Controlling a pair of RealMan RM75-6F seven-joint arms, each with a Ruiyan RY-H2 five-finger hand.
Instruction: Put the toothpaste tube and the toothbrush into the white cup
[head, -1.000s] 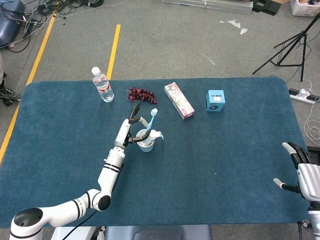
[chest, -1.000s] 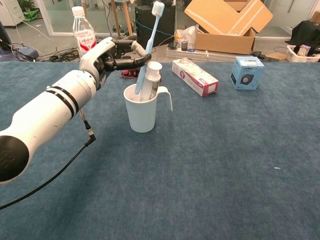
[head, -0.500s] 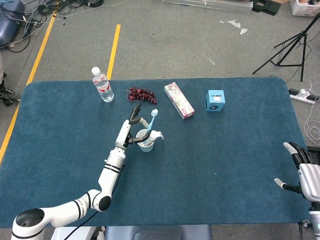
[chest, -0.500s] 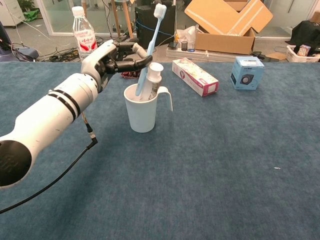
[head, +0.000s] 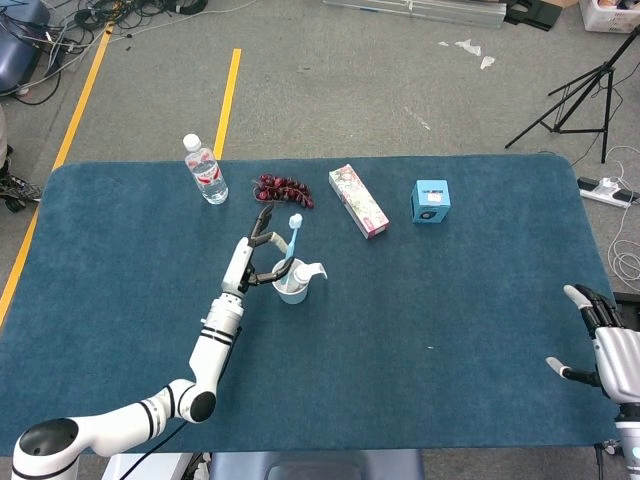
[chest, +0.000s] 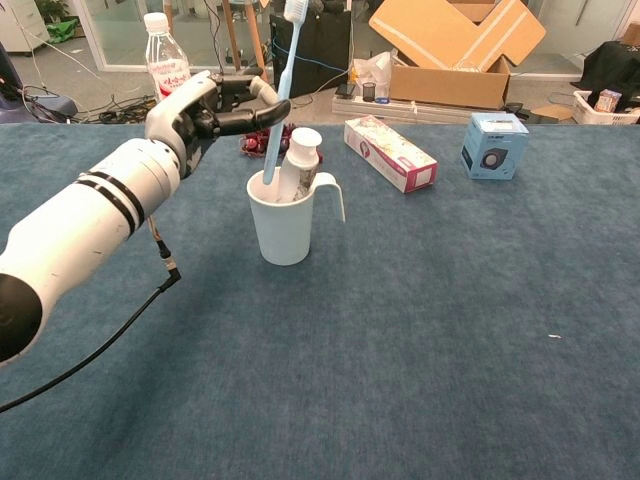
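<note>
Taking the white cup (chest: 285, 228) as landmark: far left and behind it stands a water bottle (chest: 167, 62) with a red label. Just left of the cup, the left hand (chest: 205, 108) pinches the toothbrush (chest: 277, 95) mid-handle between thumb and fingers (chest: 250, 118); the brush stands nearly upright, its lower end inside the cup, its bristle head high above the rim. The toothpaste tube (chest: 298, 165) also stands in the cup, cap up, leaning against the right side. Directly behind the cup lies a bunch of dark grapes (head: 284, 187). Right and behind it lies a patterned box (chest: 389, 152), then further right a blue box (chest: 494, 145). Far right of the cup, at the table (head: 450, 300) edge, the right hand (head: 606, 338) holds nothing, its fingers spread apart.
</note>
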